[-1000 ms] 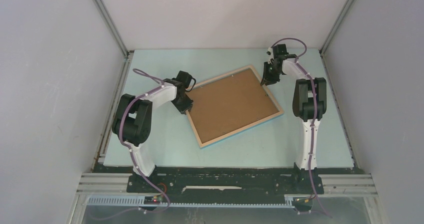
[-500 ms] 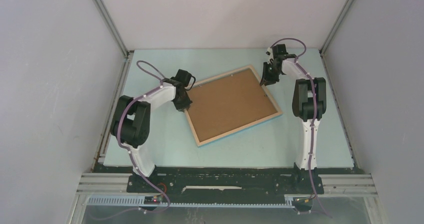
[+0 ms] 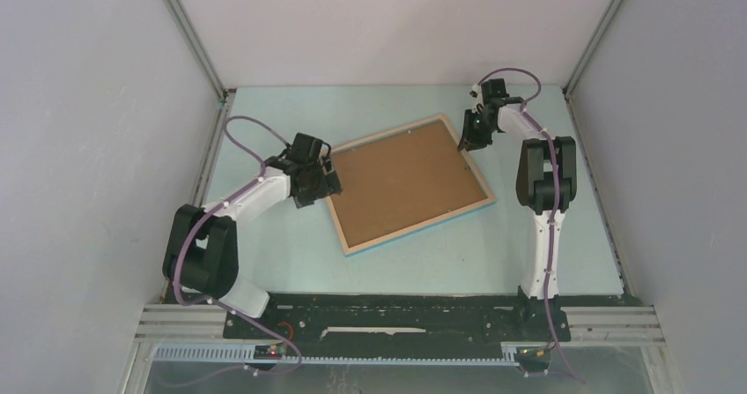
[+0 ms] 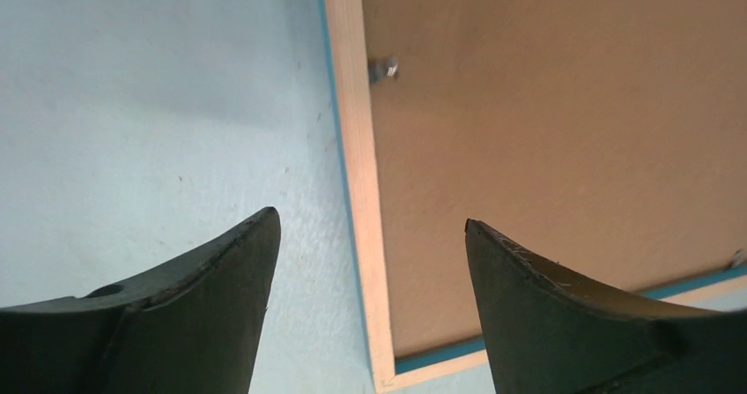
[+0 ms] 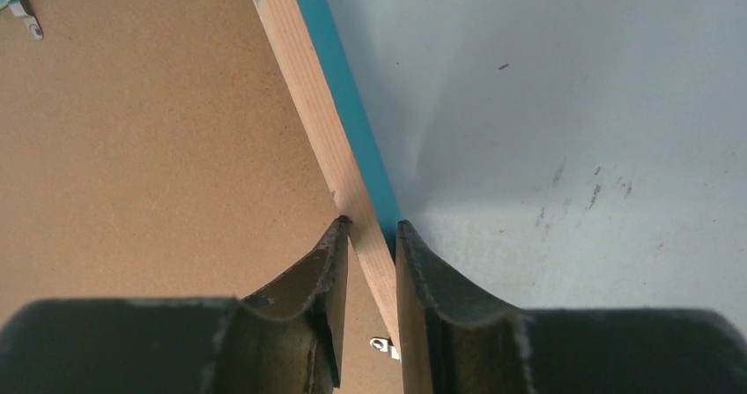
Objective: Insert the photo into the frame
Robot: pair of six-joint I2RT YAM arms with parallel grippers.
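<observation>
**Left pincer let go, right one still pinching the frame**

A moment ago my left pincer (image 3: 324, 181) was nearly pressed together at the left edge of the thin rectangular frame of light wood with a teal-blue front (image 3: 421, 226). Now it is spread wide, and my left arm has lifted a little. The frame has also turned a little on the pale blue-green table (image 3: 264, 130).

I judge this as a release: the left side of the frame is free, and only my right arm keeps hold of it.

In the left wrist view, my left pincer (image 4: 370, 226) holds nothing. Its jaws stand on both sides of the frame's wooden left rail, near a small metal clip (image 4: 384, 68), and I see no contact.

My right pincer (image 3: 467, 138) is partway along the frame's right side, and its jaws are pinching the wooden rail between them (image 5: 372, 224).

The frame lies face down, with the plain brown backing board (image 3: 407, 182) filling it. The balloon photo I cannot see in any view. It may lie under the board, but I cannot tell.
</observation>
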